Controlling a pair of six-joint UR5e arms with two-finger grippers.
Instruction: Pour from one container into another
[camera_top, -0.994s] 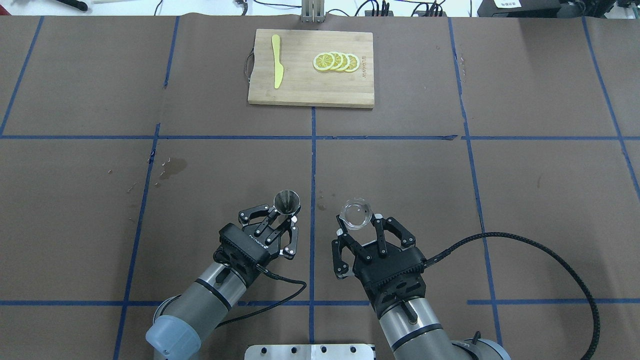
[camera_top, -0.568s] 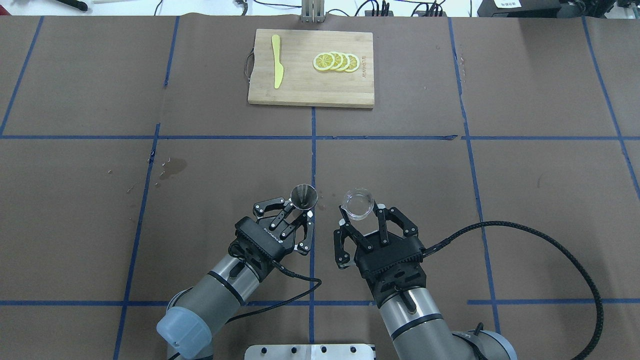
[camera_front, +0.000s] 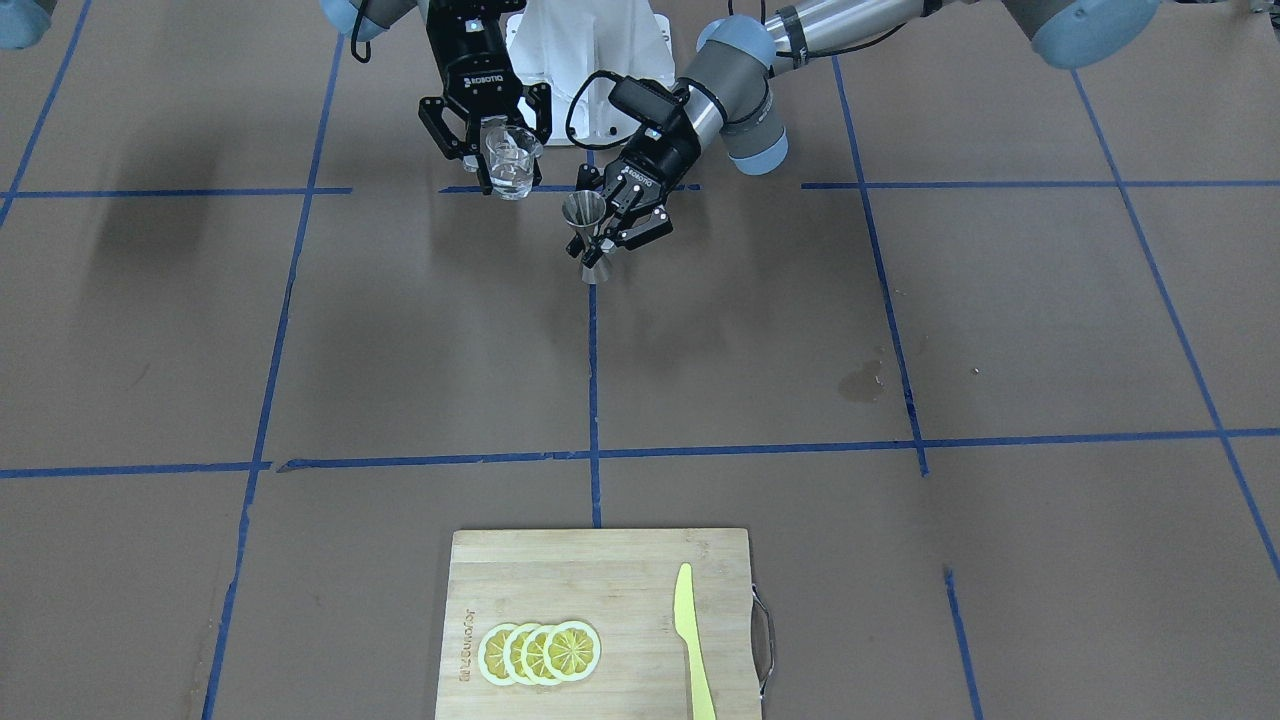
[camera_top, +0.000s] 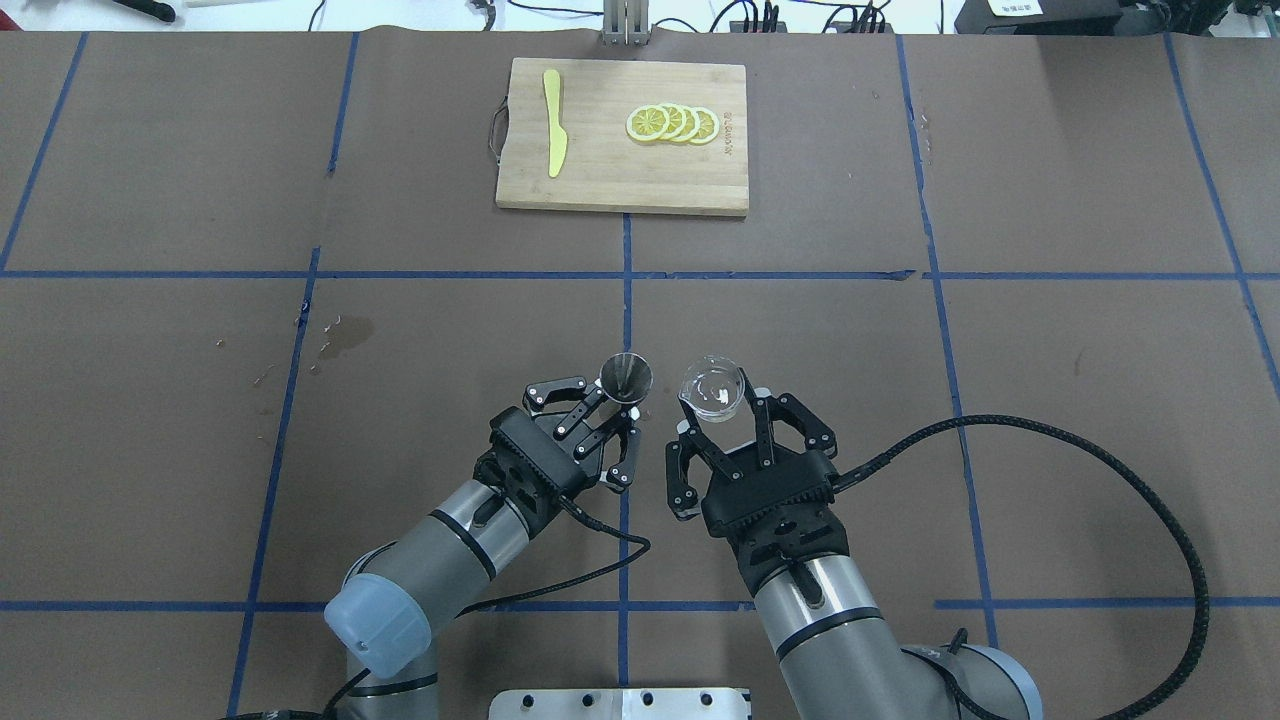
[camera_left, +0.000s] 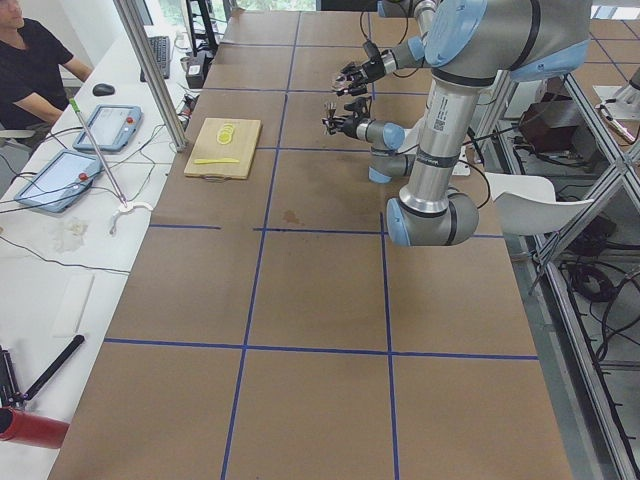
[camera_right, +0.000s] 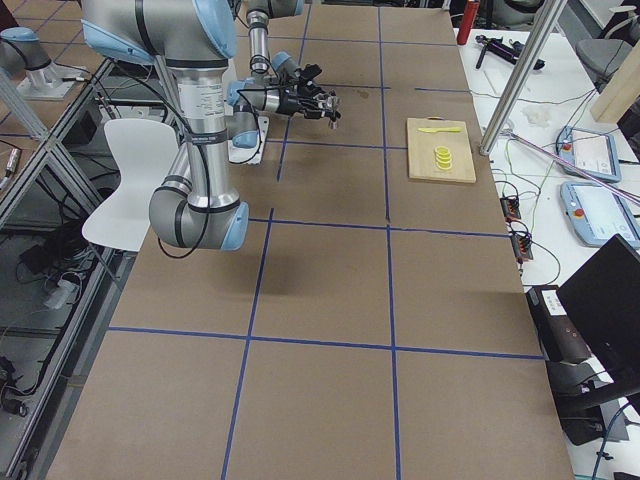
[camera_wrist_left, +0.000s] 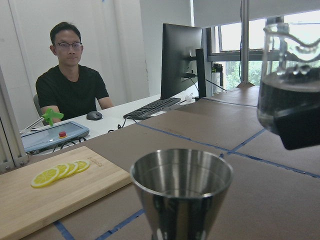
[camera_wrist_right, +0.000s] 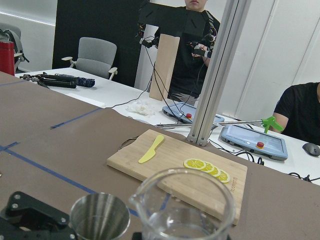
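My right gripper is shut on the clear glass cup, held upright above the table with clear liquid in it; the cup shows the same from the front. My left gripper is shut on the narrow waist of the steel jigger, also upright and off the table. The jigger hangs just beside the cup, a small gap between them. In the right wrist view the cup fills the foreground with the jigger to its left. In the left wrist view the jigger's bowl looks dry inside.
A wooden cutting board lies at the table's far middle, carrying several lemon slices and a yellow plastic knife. A wet stain marks the brown paper to the left. Operators sit beyond the far edge.
My left arm has carried the jigger right and a little forward, closing on the cup. The right gripper has moved the cup slightly forward. Both grips are unchanged.
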